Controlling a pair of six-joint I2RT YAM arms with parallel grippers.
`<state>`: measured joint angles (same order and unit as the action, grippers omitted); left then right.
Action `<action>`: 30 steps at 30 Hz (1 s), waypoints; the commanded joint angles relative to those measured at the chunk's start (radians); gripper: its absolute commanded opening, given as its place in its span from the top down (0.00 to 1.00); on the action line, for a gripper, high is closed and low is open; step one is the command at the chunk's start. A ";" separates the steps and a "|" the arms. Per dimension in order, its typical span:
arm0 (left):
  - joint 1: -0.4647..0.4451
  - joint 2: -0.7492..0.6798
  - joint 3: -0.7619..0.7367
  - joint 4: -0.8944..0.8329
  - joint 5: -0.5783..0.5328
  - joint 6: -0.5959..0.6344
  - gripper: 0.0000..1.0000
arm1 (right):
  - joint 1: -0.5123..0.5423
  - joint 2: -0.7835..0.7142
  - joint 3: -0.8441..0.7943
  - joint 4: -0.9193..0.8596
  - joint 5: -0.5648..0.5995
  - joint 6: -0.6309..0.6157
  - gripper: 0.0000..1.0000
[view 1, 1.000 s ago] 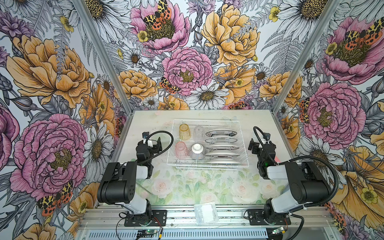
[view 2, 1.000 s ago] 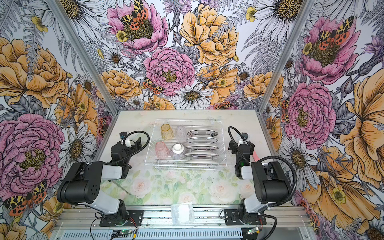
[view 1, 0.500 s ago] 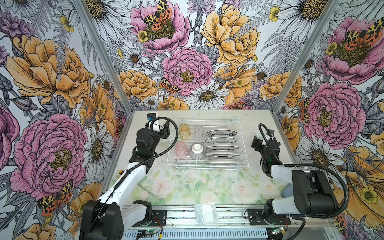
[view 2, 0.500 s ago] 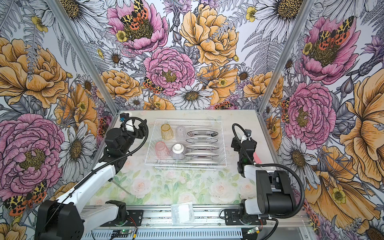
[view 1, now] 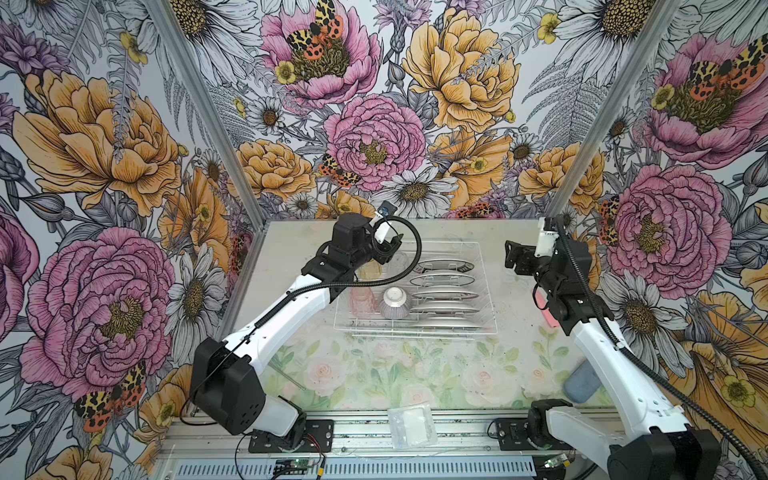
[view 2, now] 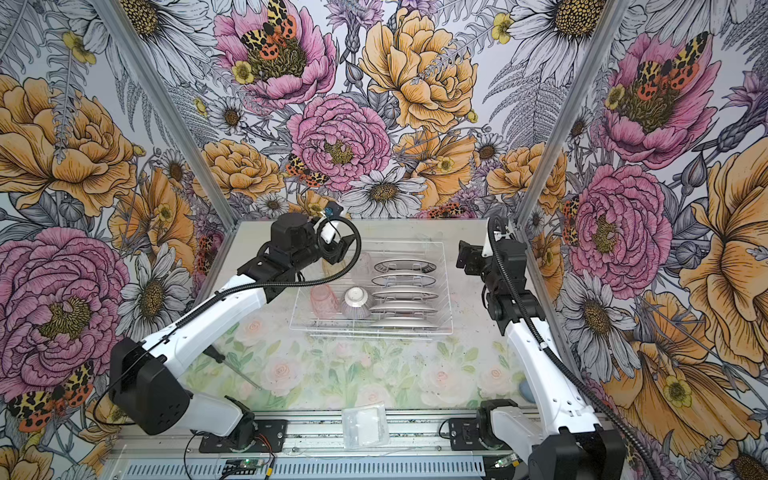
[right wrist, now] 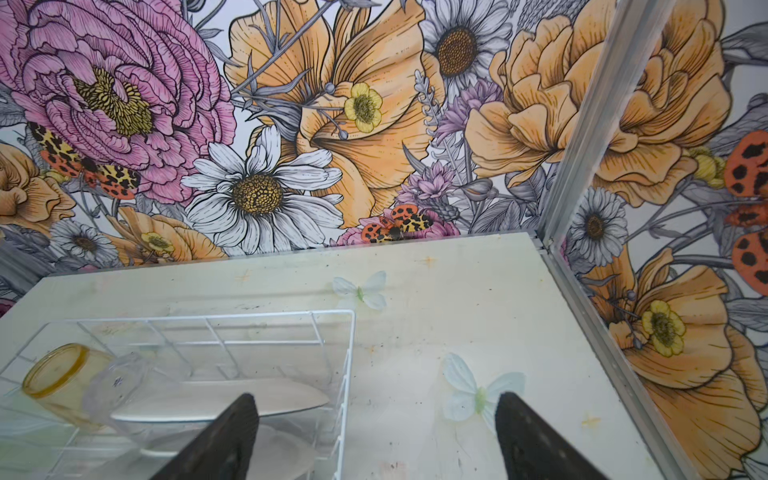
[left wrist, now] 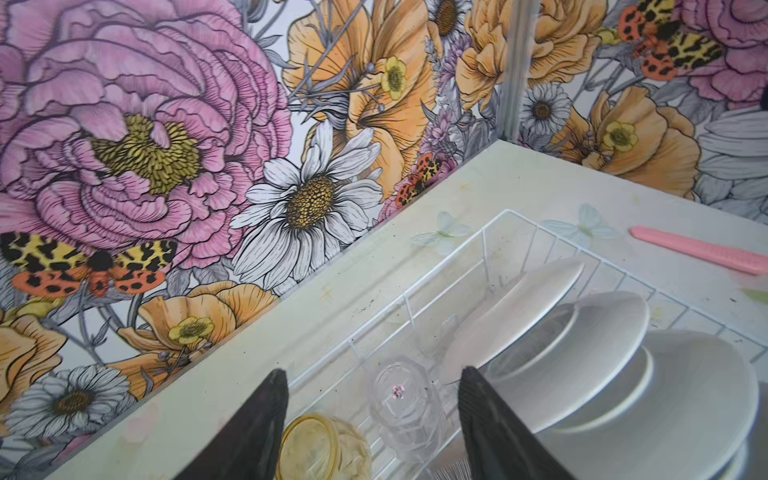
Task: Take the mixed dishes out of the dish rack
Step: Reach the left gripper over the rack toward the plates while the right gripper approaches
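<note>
Left tool [left wrist: 374, 371] spread, clear tumbler [left wrist: 401, 395] between its jaws (seen only from its wrist), right tool [right wrist: 376, 395] gaping beside dish rack [right wrist: 348, 365].

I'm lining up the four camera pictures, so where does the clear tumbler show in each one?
In a top view: clear tumbler at the dish rack's far end, inside the cable loop.
In a top view: the clear tumbler left of the farthest plate.
Left wrist: between the left gripper's open fingertips.
Right wrist: overlapping the yellow tumbler.
Shared landmark: the dish rack's white wire wall.
</note>
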<state>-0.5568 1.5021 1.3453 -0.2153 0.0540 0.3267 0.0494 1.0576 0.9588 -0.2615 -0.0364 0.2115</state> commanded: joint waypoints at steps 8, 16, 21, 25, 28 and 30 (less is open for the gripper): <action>-0.105 0.228 0.285 -0.296 0.081 0.230 0.33 | 0.050 0.052 0.106 -0.186 -0.085 0.014 0.09; -0.175 0.444 0.510 -0.481 -0.034 0.346 0.34 | 0.053 0.070 0.120 -0.186 -0.096 -0.006 0.09; -0.178 0.498 0.568 -0.505 -0.025 0.362 0.34 | 0.052 0.065 0.116 -0.186 -0.095 -0.014 0.09; -0.177 0.526 0.595 -0.506 -0.031 0.373 0.34 | 0.051 0.064 0.113 -0.186 -0.102 -0.015 0.09; -0.178 0.546 0.613 -0.512 -0.031 0.382 0.34 | 0.052 0.065 0.112 -0.185 -0.109 -0.015 0.09; -0.177 0.564 0.629 -0.526 -0.032 0.390 0.34 | 0.052 0.065 0.111 -0.186 -0.110 -0.015 0.08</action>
<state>-0.7395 2.0361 1.9396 -0.7193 0.0368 0.6907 0.0978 1.1282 1.0443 -0.4454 -0.1299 0.2089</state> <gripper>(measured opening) 0.661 0.915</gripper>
